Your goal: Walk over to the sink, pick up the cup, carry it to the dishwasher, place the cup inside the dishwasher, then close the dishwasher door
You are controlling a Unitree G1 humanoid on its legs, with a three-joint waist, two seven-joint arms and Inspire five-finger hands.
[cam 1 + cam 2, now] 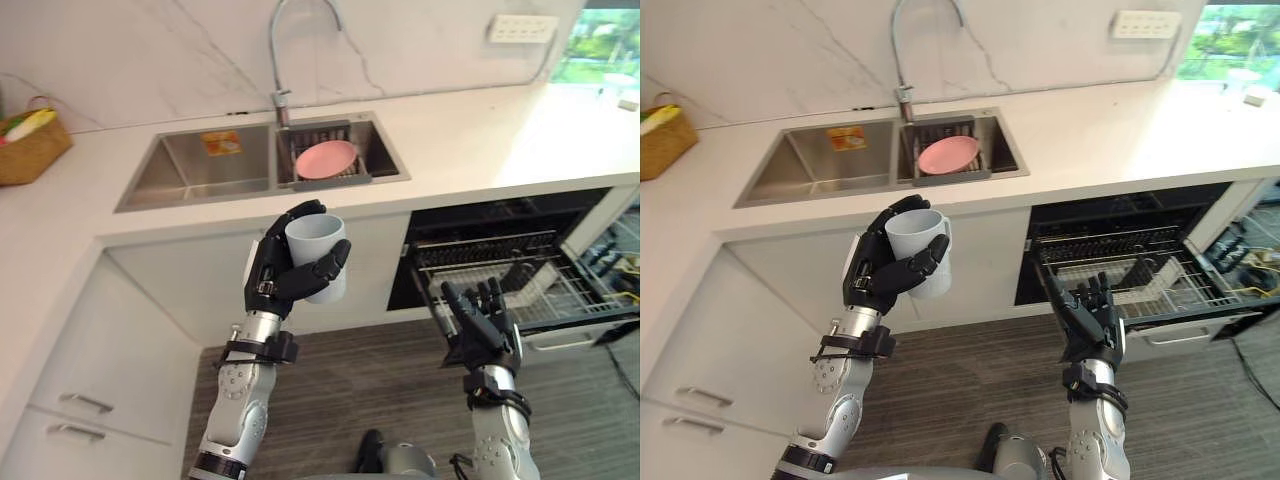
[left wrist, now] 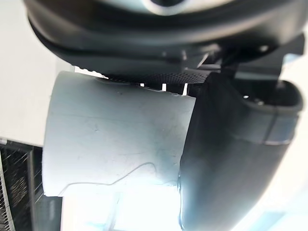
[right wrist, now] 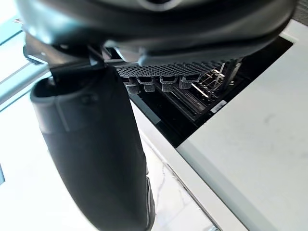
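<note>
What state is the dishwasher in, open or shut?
Open: the dishwasher shows its dark interior under the counter, and its wire rack is pulled out.

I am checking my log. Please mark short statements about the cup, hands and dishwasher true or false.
1. The left hand is shut on the cup. True.
2. The cup stands in the sink. False: it is held up in front of the cabinet.
3. The dishwasher is closed. False: it is open, with its rack pulled out.
4. A pink plate lies in the sink. True.
5. The right hand is open and empty. True.
</note>
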